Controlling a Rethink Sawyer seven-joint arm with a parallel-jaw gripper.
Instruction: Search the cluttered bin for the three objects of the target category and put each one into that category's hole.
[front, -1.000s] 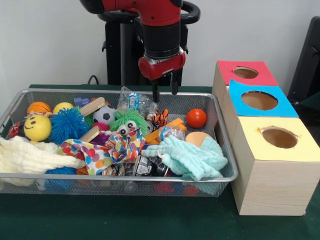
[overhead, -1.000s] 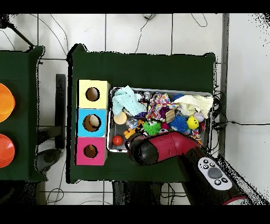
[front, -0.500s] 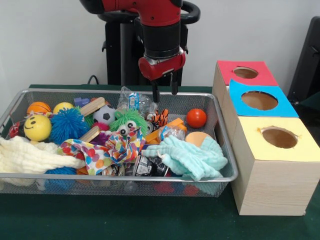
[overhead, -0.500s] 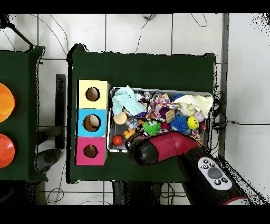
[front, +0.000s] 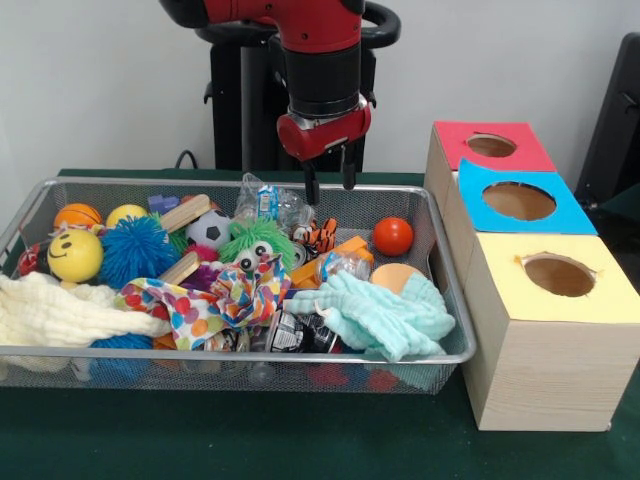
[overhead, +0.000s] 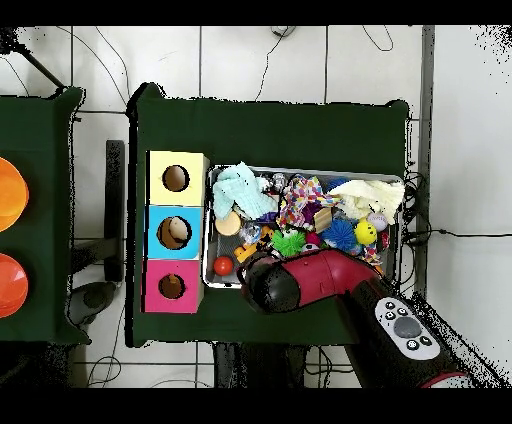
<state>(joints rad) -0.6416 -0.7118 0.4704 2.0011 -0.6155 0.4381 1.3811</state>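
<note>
A cluttered wire-mesh bin (overhead: 212, 228) is seen beside three wooden boxes (overhead: 175, 231); part of its lower edge is covered by the red arm (overhead: 310, 280).

The wire bin (front: 445, 300) is silver, on a dark green table (front: 300, 440). Inside it lie a yellow ball with a smiley face (front: 75, 255), a blue spiky ball (front: 135, 248), a black-and-white soccer ball (front: 209, 230), a green fuzzy toy with googly eyes (front: 258, 242), a red ball (front: 393, 236), an orange ball (front: 77, 214), a cream cloth (front: 60, 310), a mint green cloth (front: 385, 312), a cloth with multicoloured dots (front: 215, 300) and an orange-and-black striped tiger toy (front: 321, 236). The boxes are pale wood, topped red (front: 490, 146), blue (front: 520, 200) and yellow (front: 560, 275).
</note>
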